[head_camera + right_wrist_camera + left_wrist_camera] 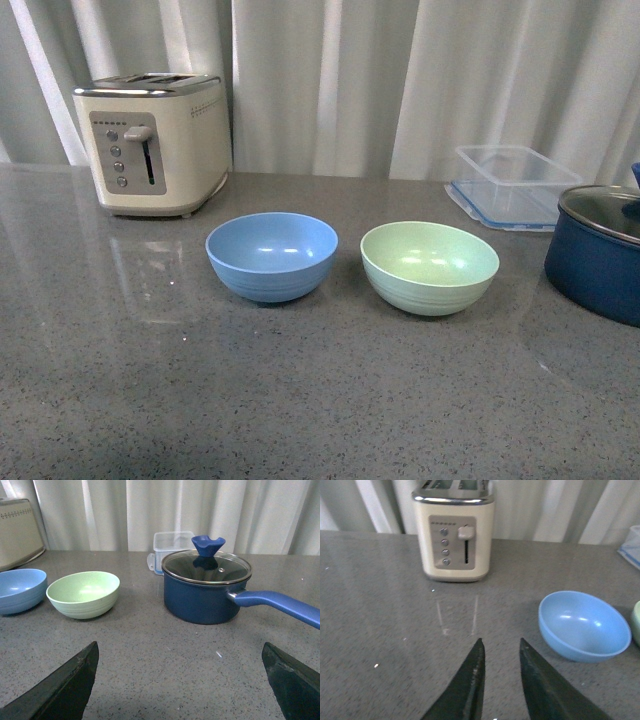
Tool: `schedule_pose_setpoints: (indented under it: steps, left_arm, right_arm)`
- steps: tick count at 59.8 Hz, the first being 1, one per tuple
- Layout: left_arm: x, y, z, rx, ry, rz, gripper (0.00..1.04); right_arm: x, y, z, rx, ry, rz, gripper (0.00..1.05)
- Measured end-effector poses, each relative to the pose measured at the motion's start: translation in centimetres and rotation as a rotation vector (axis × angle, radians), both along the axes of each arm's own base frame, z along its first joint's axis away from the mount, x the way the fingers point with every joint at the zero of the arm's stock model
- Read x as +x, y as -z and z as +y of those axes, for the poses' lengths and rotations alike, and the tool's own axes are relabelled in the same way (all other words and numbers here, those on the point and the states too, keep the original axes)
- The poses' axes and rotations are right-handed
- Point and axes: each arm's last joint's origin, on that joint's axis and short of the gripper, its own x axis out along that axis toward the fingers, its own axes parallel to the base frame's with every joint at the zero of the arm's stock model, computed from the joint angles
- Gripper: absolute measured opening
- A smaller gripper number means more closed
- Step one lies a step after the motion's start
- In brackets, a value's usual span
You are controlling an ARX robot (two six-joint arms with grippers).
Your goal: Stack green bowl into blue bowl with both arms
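Nearest, left gripper fingers stand narrowly apart, right gripper fingers wide, both empty; on the grey counter the empty ridged blue bowl sits just beside the empty mint green bowl.

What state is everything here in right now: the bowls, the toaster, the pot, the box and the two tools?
green bowl: upright, empty, not yet stacked
blue bowl: upright, empty
toaster: lever up
pot: lid on
clear box: uncovered, looks empty
left tool: slightly open, holding nothing
right tool: wide open, holding nothing
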Motion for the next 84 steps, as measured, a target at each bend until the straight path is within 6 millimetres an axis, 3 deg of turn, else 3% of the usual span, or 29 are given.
schedule_pose_setpoints:
  steps: [15, 31, 64, 84]
  left_arm:
    - [-2.8, 3.1, 1.4, 0.002, 0.011, 0.000, 0.04]
    - [-4.9, 5.0, 1.5, 0.002, 0.002, -0.010, 0.04]
    - [-7.5, 7.0, 1.5, 0.002, 0.002, -0.007, 0.04]
    - [-8.6, 7.1, 1.5, 0.002, 0.004, -0.046, 0.04]
  right_arm:
    - [0.0, 0.0, 0.0, 0.000, 0.000, 0.000, 0.95]
    - [0.0, 0.0, 0.0, 0.000, 0.000, 0.000, 0.95]
    - [0.0, 0.0, 0.0, 0.000, 0.000, 0.000, 0.95]
    - [0.0, 0.0, 0.0, 0.000, 0.000, 0.000, 0.95]
